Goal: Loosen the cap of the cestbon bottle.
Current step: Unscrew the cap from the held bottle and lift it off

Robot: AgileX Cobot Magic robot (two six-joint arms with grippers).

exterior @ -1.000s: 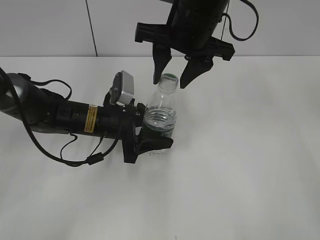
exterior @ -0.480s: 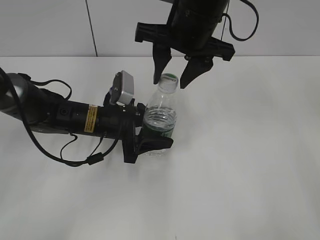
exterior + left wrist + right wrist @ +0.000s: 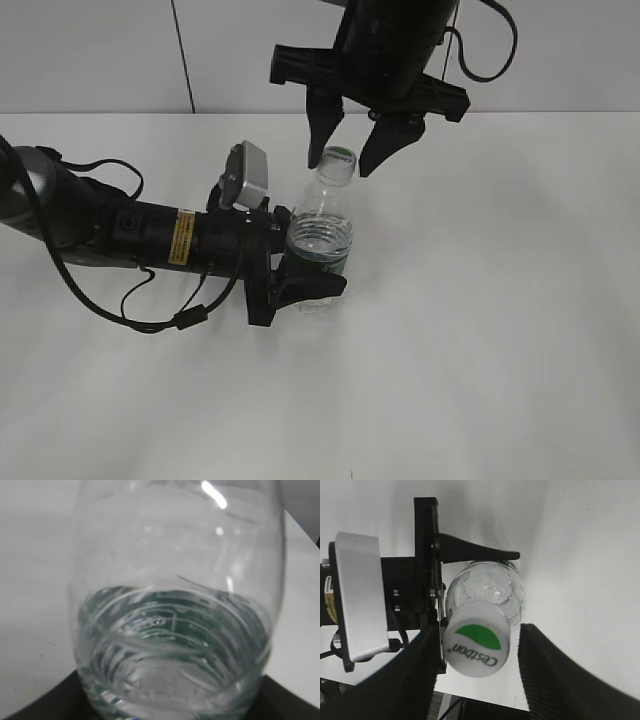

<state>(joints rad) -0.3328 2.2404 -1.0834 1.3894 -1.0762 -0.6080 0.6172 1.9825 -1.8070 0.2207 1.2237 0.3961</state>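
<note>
The cestbon bottle [image 3: 320,240] stands upright on the white table, clear with a dark green label band low down. My left gripper [image 3: 300,262] is shut on its lower body; in the left wrist view the bottle [image 3: 175,605] fills the frame. The white cap [image 3: 340,160] with a green patch tops the neck. My right gripper [image 3: 350,148] hangs over it, open, with one finger on each side of the cap. In the right wrist view the cap [image 3: 477,645] sits between the fingers [image 3: 479,680], nearer the left one, with a gap on the right.
The white table [image 3: 480,330] spreads to the right and front. The left arm with its cables [image 3: 150,240] lies across the table's left side. A grey wall stands behind.
</note>
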